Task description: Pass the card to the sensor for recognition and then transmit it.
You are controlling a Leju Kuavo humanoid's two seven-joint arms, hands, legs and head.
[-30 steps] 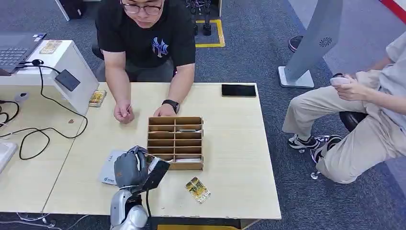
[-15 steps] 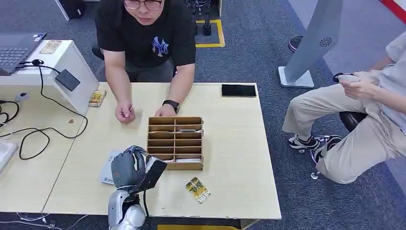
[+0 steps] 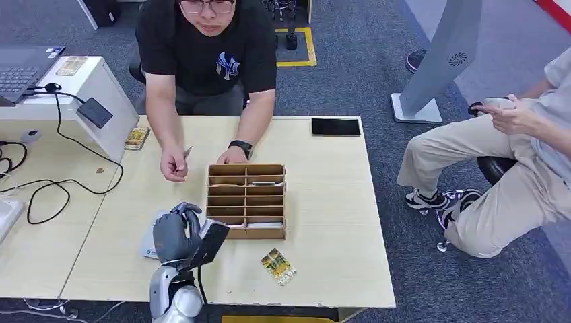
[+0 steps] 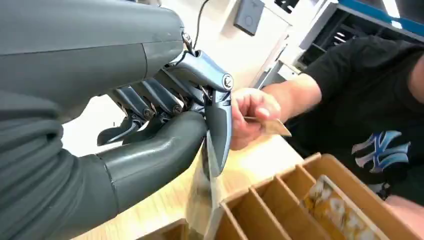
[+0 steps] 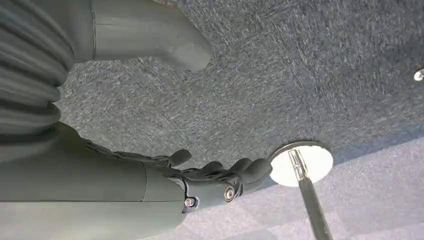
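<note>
Wooden table (image 3: 337, 202) on grey carpet, seen from my console.
My left hand (image 3: 174, 234) pinches the card (image 3: 213, 242) beside the divider box (image 3: 246, 200); right hand (image 5: 165, 175) hangs empty, fingers apart.

Interlocking NY logo in blue on the person's black T-shirt (image 3: 225, 65)

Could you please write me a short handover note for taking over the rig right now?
Left hand pinches a card between thumb and fingers, at the near left corner of the wooden tray.
Right hand hangs over the carpet, holding nothing, fingers apart.
The sensor, a dark pad on the slanted white stand, sits far left; the card has not reached it.
A person's hand holds another card above the table, beyond the tray. More cards lie in the tray's slots.
Done: card picked up.
Left: present it to the sensor, then pass it on.
</note>
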